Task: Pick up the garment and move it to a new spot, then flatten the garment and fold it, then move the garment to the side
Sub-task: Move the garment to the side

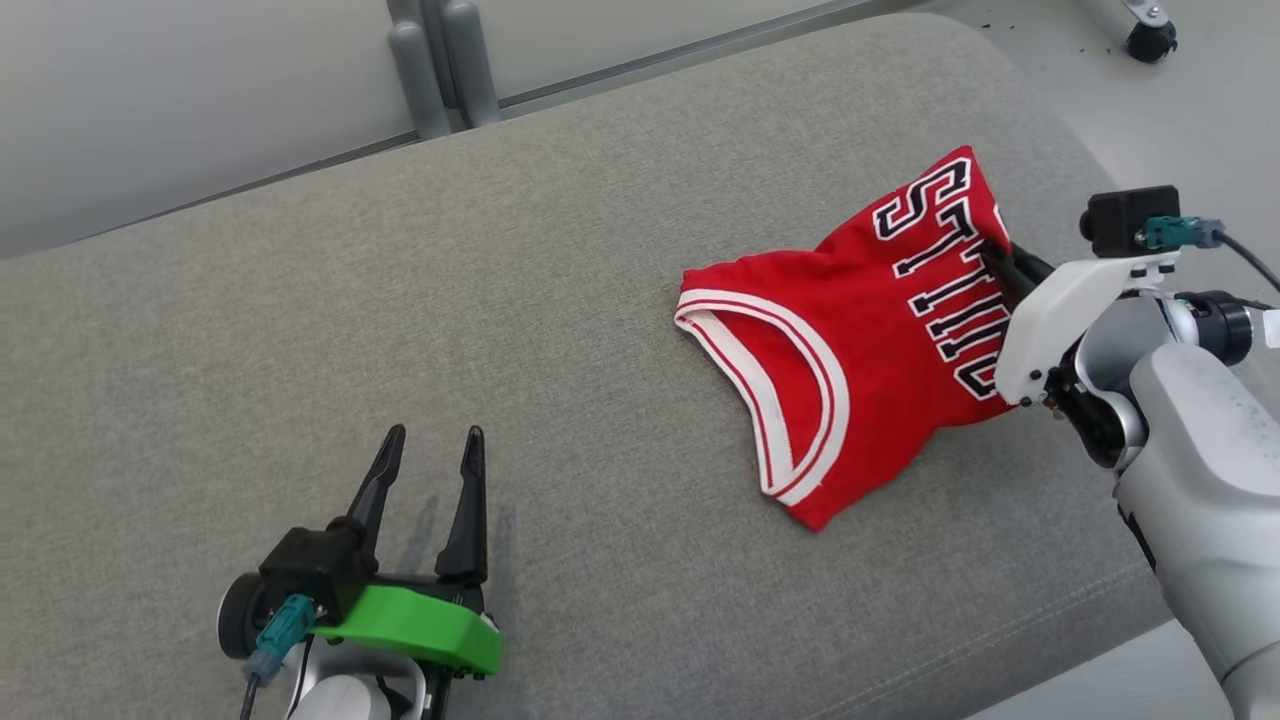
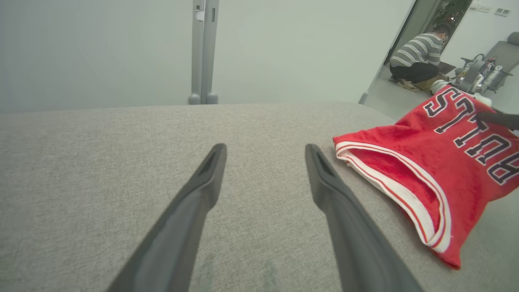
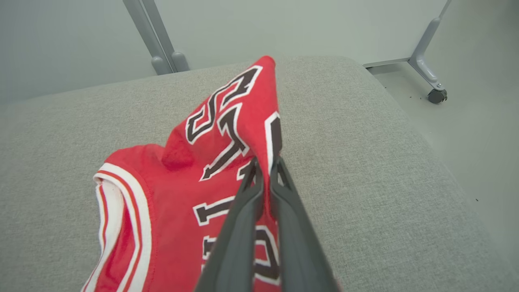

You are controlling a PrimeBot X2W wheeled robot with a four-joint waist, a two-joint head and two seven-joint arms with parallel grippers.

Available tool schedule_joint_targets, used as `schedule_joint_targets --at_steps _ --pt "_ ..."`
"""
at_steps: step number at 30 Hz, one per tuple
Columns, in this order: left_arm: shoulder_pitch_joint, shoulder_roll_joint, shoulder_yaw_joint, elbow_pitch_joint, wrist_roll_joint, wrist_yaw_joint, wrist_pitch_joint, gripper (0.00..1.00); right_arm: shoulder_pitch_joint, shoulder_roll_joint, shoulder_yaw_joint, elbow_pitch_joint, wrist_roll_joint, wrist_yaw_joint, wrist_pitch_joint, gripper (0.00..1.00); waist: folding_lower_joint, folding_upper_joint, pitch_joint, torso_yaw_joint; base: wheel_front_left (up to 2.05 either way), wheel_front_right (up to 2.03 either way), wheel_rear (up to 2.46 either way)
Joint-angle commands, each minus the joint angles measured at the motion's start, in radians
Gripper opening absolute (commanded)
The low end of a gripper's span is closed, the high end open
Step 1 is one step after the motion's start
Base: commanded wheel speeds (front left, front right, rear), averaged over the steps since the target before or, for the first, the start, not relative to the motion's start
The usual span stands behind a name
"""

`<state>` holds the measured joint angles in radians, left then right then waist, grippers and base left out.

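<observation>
The garment [image 1: 860, 330] is a red sleeveless jersey with white-trimmed openings and black lettering, lying rumpled on the right part of the grey cushioned surface [image 1: 500, 330]. My right gripper [image 1: 995, 255] is shut on a raised fold of the garment's right edge, lifting that part; in the right wrist view the closed fingers [image 3: 265, 174] pinch the red cloth [image 3: 227, 134]. My left gripper [image 1: 432, 450] hovers open over bare cushion at the lower left, well apart from the garment [image 2: 438, 162], which lies to its right; nothing sits between its fingers [image 2: 265, 158].
The cushion's right edge drops to a pale floor [image 1: 1180, 110]. A grey partition with metal posts [image 1: 440, 60] stands behind, and a caster wheel [image 1: 1150, 40] rests at the far right. A person [image 2: 421, 56] crouches in a doorway far beyond.
</observation>
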<state>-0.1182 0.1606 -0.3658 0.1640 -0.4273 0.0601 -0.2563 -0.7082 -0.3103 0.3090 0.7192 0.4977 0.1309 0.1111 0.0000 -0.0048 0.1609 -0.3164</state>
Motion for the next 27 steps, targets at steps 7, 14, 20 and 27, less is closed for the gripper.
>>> schedule_joint_targets --at_steps 7,14,20,27 --pt "-0.014 0.035 0.004 -0.045 0.016 0.015 0.023 1.0 -0.093 -0.068 -0.058 0.123 -0.046 0.0 -0.084 0.0 0.0 0.0048 0.05 0.08 0.0 0.0 0.0" --pt "-0.023 0.061 0.004 -0.092 0.031 0.028 0.049 1.0 -0.141 -0.147 -0.135 0.235 -0.075 0.0 -0.138 0.0 0.0 0.0048 0.103 0.135 0.0 0.0 0.0" --pt "-0.03 0.084 0.002 -0.143 0.04 0.036 0.073 1.0 -0.185 -0.193 -0.206 0.339 -0.122 0.0 -0.193 0.0 0.0 0.0048 0.158 0.173 0.0 0.0 0.0" --pt "-0.044 0.098 -0.004 -0.188 0.051 0.044 0.09 1.0 -0.24 -0.219 -0.278 0.465 -0.195 0.0 -0.272 0.57 0.0 0.0048 0.202 0.195 0.0 0.0 0.0"
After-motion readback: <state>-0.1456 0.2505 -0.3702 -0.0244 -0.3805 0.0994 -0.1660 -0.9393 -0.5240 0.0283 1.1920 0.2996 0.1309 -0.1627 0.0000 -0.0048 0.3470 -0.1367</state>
